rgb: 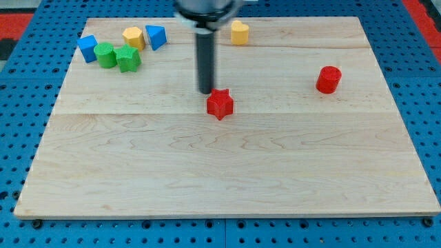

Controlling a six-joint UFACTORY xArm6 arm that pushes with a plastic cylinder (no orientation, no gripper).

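Observation:
My tip (206, 92) rests on the wooden board just up and to the left of a red star block (220, 104), very close to it or touching its upper left edge. The dark rod rises straight from there toward the view's top. A red cylinder (329, 79) stands apart at the view's right. A yellow block (239, 32) lies near the top edge, right of the rod.
At the top left sits a cluster: a blue block (87, 48), a green cylinder (105, 55), a green star (127, 59), a yellow block (133, 37) and a blue triangular block (156, 36). The wooden board (227, 172) lies on a blue perforated table.

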